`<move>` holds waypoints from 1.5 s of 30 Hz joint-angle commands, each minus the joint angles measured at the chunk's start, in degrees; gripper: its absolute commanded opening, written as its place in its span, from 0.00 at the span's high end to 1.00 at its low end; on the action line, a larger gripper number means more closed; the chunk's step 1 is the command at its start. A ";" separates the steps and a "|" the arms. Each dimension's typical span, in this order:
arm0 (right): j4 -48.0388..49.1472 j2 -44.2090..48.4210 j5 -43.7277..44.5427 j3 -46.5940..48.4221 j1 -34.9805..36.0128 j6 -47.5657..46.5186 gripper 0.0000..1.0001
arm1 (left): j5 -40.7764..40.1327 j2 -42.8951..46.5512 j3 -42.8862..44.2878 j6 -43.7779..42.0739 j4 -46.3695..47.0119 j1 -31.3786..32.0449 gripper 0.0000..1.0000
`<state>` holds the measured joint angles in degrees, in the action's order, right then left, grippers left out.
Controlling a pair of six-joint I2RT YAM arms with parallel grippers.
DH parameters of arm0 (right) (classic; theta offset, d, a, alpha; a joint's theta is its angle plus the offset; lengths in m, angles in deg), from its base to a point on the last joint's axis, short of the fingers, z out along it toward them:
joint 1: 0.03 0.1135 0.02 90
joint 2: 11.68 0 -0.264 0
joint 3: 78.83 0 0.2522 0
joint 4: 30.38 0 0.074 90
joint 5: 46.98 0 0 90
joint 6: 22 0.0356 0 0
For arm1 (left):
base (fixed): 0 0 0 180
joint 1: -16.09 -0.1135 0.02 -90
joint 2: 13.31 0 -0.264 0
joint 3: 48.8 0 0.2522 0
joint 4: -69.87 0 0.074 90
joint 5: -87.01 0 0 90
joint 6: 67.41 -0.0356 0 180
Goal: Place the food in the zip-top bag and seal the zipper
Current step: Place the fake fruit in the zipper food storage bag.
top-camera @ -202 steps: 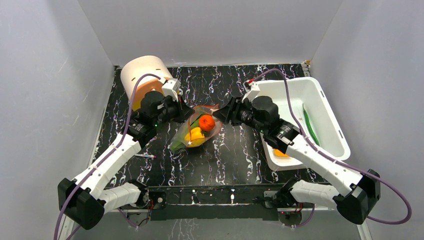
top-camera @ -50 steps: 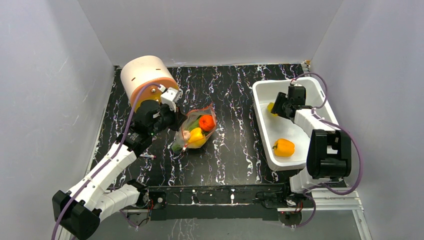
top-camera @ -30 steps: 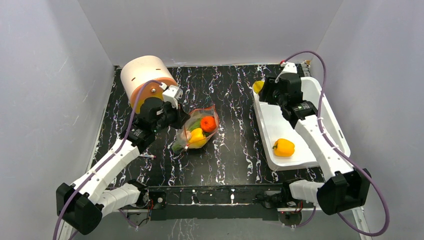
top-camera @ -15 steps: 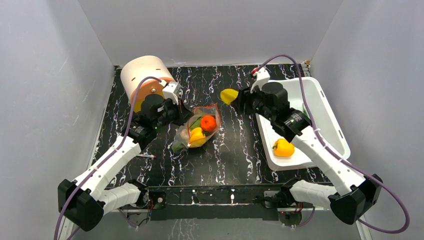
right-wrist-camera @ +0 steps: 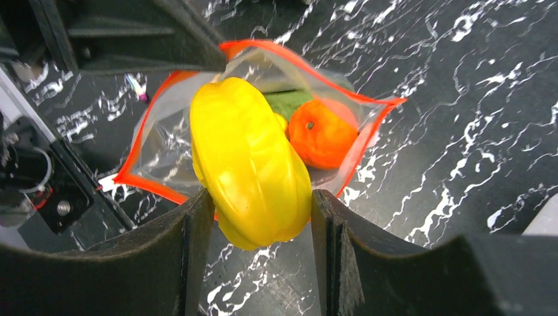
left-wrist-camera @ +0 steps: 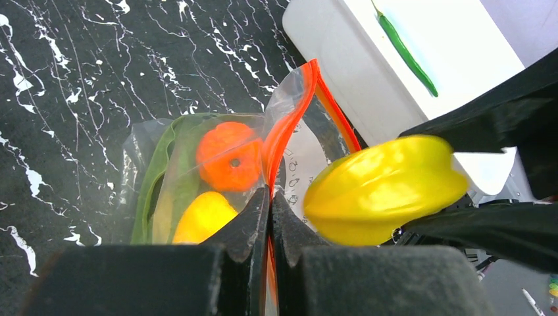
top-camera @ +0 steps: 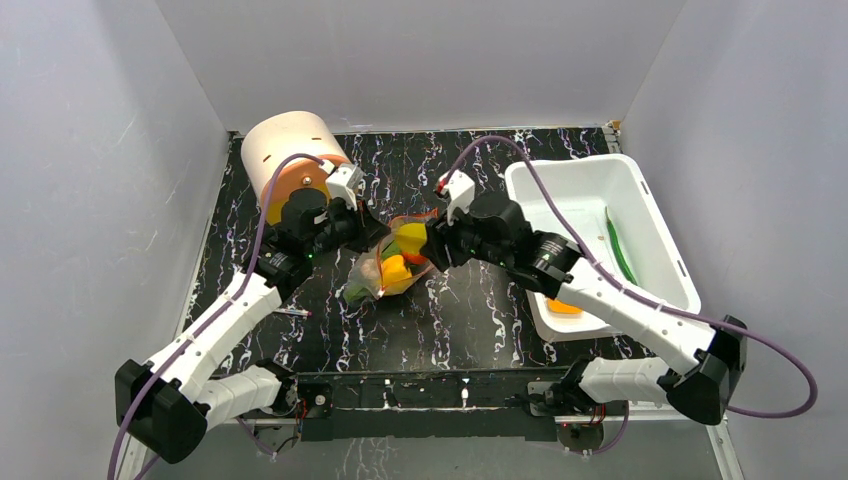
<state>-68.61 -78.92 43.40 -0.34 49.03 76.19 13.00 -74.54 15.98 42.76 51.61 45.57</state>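
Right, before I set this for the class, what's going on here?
The left tool is shut on the red-orange zipper, holding the zip-top bag open. The right tool grips a yellow pepper at the bag's mouth. A tomato is already inside; a green pod lies in the white tub.

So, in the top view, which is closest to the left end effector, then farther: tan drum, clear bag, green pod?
1. The clear bag, rim pinched in the left end effector.
2. The tan drum, just behind it at far left.
3. The green pod, far right inside the white tub.
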 commanded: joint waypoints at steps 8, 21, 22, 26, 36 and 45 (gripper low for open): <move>-2.07 -8.47 5.14 6.22 4.63 -1.55 0.50 | 5.22 3.33 1.44 0.55 1.84 0.11 1.00; 2.49 -16.64 6.27 7.36 4.64 2.99 0.49 | 9.09 3.74 -0.72 2.44 4.67 0.15 1.00; 3.28 -16.83 6.62 7.16 4.63 3.01 0.49 | 9.10 3.75 -0.88 2.57 4.94 0.13 1.00; 7.01 -17.17 9.77 5.51 4.63 2.80 0.43 | 9.22 3.06 -1.18 3.08 5.63 0.10 1.00; 3.63 -12.70 10.38 6.04 4.44 2.57 0.26 | 4.10 3.71 -1.70 0.64 2.90 0.14 1.00; -1.29 -9.71 7.87 9.72 -2.10 -0.43 0.28 | -0.39 3.10 1.23 -5.56 -2.66 0.07 1.00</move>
<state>-68.41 -90.31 51.88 4.75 51.32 77.35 15.12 -72.77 14.58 40.92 51.90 45.57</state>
